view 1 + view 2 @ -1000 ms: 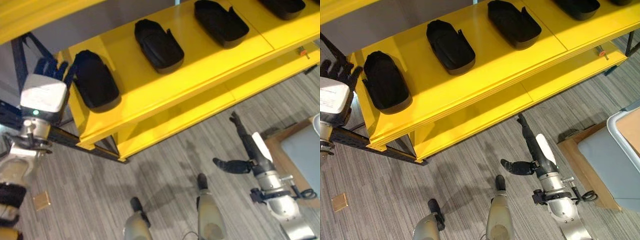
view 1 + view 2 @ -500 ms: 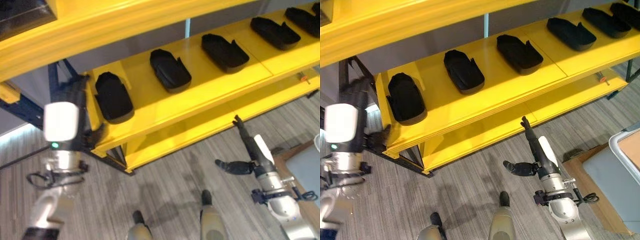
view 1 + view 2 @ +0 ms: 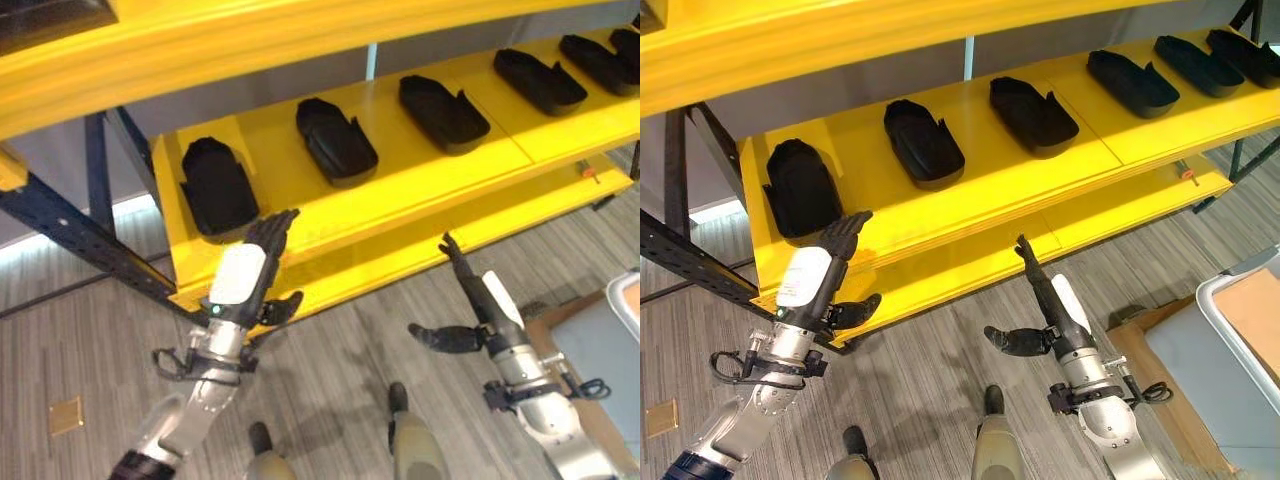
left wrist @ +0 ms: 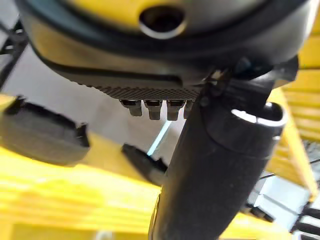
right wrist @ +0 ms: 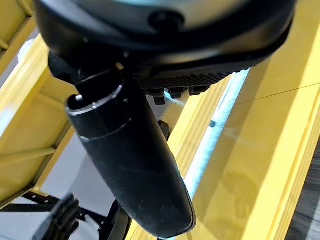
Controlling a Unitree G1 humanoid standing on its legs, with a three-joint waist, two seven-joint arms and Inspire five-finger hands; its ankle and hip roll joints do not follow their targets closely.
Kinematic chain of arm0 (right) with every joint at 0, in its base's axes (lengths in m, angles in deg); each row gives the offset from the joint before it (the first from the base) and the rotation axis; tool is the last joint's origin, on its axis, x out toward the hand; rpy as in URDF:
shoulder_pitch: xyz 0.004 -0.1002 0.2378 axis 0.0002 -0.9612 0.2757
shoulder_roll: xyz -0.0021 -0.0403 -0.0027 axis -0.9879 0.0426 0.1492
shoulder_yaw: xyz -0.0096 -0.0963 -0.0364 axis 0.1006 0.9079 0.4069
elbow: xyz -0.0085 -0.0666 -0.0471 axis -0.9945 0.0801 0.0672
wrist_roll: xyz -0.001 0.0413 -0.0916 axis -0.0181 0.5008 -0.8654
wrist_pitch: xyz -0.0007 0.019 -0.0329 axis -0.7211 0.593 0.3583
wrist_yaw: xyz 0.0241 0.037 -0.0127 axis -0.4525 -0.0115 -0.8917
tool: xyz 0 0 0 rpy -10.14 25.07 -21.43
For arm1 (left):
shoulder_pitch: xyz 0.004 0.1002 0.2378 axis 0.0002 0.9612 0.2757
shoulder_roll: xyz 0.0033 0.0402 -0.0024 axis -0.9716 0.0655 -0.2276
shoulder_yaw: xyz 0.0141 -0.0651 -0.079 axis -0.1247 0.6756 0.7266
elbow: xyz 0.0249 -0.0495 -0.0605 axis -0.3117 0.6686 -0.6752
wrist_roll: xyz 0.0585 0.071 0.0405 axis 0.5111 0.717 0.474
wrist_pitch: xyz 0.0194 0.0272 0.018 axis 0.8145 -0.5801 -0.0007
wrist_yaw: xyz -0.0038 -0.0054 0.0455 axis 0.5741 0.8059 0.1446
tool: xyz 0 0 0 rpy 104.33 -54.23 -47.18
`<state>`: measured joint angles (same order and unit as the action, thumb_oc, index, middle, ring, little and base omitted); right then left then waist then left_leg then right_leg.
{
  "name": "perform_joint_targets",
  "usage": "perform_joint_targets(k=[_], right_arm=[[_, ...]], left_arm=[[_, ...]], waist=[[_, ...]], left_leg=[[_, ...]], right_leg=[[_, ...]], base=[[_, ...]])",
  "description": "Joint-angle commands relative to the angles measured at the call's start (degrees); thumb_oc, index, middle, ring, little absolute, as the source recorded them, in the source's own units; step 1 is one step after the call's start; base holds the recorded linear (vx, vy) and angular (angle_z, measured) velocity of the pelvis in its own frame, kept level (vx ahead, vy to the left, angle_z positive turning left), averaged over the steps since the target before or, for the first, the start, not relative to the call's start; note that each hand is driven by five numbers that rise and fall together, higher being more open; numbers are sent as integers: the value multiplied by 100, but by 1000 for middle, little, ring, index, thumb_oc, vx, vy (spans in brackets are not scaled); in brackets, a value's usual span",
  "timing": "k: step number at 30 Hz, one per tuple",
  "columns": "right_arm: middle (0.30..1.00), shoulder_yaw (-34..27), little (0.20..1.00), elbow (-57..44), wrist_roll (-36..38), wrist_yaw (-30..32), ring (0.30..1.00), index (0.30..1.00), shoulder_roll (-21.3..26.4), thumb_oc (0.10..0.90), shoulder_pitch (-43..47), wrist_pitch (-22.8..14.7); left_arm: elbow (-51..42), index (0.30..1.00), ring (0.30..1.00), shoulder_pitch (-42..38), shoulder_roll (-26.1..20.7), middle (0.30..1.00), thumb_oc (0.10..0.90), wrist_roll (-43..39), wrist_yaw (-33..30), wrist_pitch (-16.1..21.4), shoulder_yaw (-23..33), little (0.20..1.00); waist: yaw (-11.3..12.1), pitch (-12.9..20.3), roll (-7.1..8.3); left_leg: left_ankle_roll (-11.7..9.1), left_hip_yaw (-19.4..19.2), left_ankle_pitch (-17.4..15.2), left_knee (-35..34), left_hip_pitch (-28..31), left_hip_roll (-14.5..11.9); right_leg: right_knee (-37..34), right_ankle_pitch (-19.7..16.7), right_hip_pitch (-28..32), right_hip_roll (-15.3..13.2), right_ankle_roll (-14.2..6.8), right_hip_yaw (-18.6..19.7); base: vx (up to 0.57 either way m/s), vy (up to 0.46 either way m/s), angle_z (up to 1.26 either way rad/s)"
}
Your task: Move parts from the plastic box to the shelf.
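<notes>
Several black moulded parts lie in a row on the yellow shelf; the nearest ones are a part at the left end, a second and a third. My left hand is open and empty, its fingers straight, just in front of the shelf's front edge below the left-end part. My right hand is open and empty over the floor, fingers pointing at the lower shelf board. The plastic box, grey with a white rim, stands at the far right.
A dark blue steel brace runs at the shelf's left end. An upper yellow shelf overhangs the row. A small orange item lies on the lower board. The box rests on a brown base. A brass plate sits in the floor.
The camera has shifted. My left hand has moved right from beside the shelf's left end, to the front of the shelf edge. My right hand has kept its pose.
</notes>
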<state>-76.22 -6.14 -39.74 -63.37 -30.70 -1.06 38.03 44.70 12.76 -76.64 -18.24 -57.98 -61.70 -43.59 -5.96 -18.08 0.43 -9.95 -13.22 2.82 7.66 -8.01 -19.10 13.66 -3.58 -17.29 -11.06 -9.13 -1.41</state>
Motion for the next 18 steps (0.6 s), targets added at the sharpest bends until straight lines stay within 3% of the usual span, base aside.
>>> perform_joint_targets(k=[1,18], right_arm=[[1000,-286,1000,-883,41,351,1000,1000,68,900,540,-477],[1000,-340,1000,-887,13,523,1000,1000,122,900,596,-516]], left_arm=[[-416,1000,1000,-453,-164,1000,900,172,-546,26,474,1000],[-274,1000,1000,188,-181,1000,900,383,-1101,-239,1138,1000]], waist=[[64,41,137],[223,-214,225]], left_leg=[[107,372,371,70,-234,7],[71,453,461,72,-428,-30]], right_leg=[[551,337,81,189,106,-44],[675,331,-96,173,168,-141]], base=[[-32,-46,11],[-5,-10,3]])
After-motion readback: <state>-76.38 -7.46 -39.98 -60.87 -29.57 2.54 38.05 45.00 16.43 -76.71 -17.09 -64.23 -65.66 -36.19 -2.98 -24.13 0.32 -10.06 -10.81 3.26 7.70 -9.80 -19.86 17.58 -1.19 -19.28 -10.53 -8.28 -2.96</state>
